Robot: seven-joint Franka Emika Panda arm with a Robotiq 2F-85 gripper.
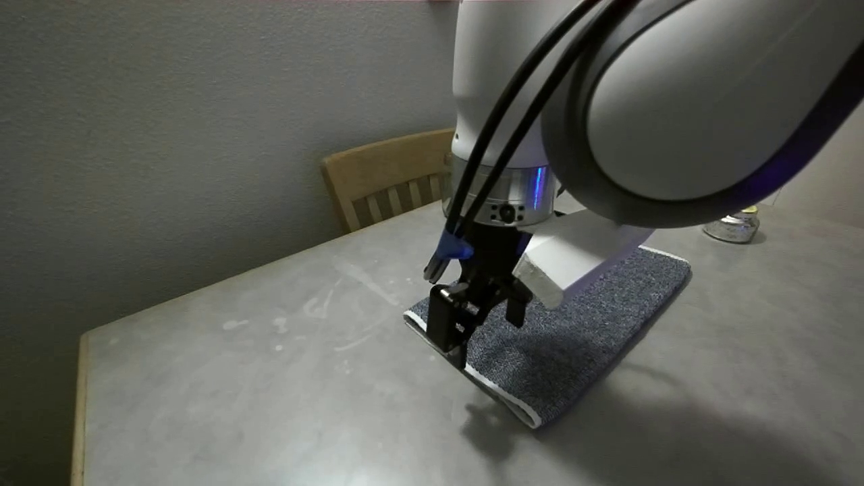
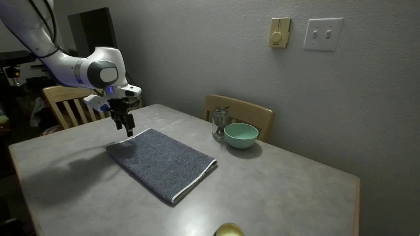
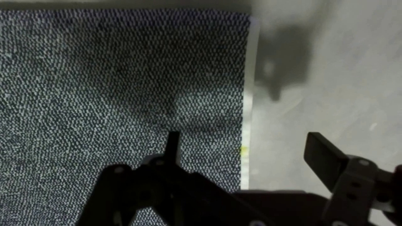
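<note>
– What's the biggest thing here?
– The grey table (image 2: 282, 183). A white robot arm (image 2: 62, 67) reaches over it, and a wooden chair (image 2: 251, 106) pokes up past the table's side.
– Where's the towel (image 2: 164, 160)?
– It lies flat on the table, with one end right below the claw (image 3: 243, 135). It's dark bluish grey and folded over, with a white edge (image 3: 249, 78).
– What is the claw doing?
– It hangs in the air just above that end, spread wide. In the wrist view, one finger (image 3: 172, 146) is above the towel. The other finger (image 3: 325, 160) is out past the white edge, above the table.
– Anything smaller?
– A green bowl (image 2: 241, 140) sits well apart from the claw, just beside a glass jar (image 2: 219, 119). Something dark shows in the glass, but I can't tell what.
– And the littlest?
– A little jar (image 1: 734, 228) with a yellow top, also on the table. Then a tiny yellow spot (image 3: 244, 150) on the towel's white edge.
</note>
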